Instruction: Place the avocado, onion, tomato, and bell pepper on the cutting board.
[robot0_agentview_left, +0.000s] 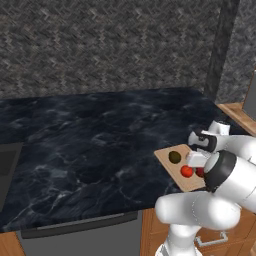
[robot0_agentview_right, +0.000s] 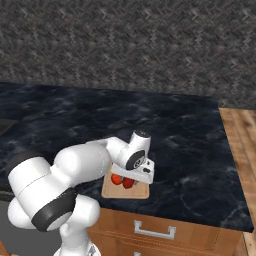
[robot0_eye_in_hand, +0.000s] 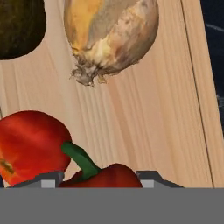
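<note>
The cutting board (robot0_eye_in_hand: 144, 118) is a light wooden slab lying at the counter's front right corner (robot0_agentview_left: 167, 156). On it in the hand view lie the tan onion (robot0_eye_in_hand: 111, 35), the dark avocado (robot0_eye_in_hand: 19, 26) at the top left and the shiny red tomato (robot0_eye_in_hand: 30, 146). The red bell pepper (robot0_eye_in_hand: 103, 176) with its green stem sits between my fingertips (robot0_eye_in_hand: 48, 179), low over the board. My gripper (robot0_eye_in_hand: 99, 180) is shut on it. In the left base view the avocado (robot0_agentview_left: 174, 156), tomato (robot0_agentview_left: 186, 171) and pepper (robot0_agentview_left: 200, 172) show beside my gripper (robot0_agentview_left: 198, 162).
The dark marble counter (robot0_agentview_left: 90, 150) spreads wide to the left of the board. A grey tiled wall (robot0_agentview_left: 110, 45) stands behind it. Wooden drawers (robot0_agentview_right: 155, 230) run below the counter's front edge, and a dark appliance front (robot0_agentview_left: 75, 235) sits under the left part.
</note>
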